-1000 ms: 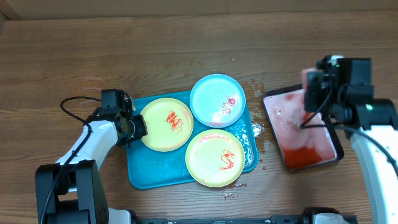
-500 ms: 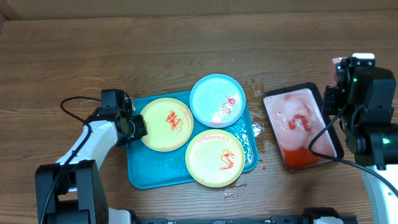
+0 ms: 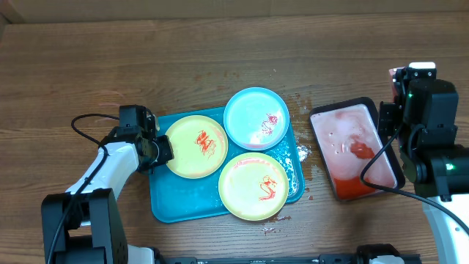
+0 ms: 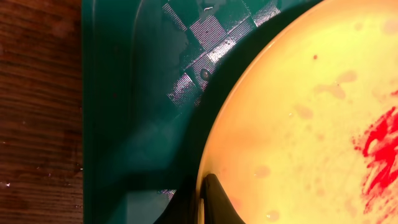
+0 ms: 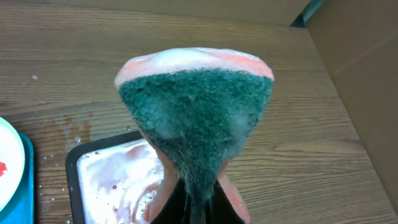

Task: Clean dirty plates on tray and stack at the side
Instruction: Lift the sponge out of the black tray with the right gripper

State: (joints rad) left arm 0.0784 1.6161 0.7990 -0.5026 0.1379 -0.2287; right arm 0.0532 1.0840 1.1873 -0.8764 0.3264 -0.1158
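The left arm lies low and bent over the table point(image 3: 220, 51), stretched in from the near edge, at the left, its left tool point(image 3: 165, 151) clamped on the rim of a sauce-smeared yellow-green plate point(image 3: 196, 146) on the turquoise tray point(image 3: 165, 205) by the near edge. A blue plate point(image 3: 256, 118) and a second yellow-green plate point(image 3: 253, 185) share the tray. Near the right edge, the raised right arm's right tool point(image 5: 196, 206) pinches a green-faced sponge point(image 5: 196, 118) just beyond a black-rimmed tray point(image 3: 333, 132).
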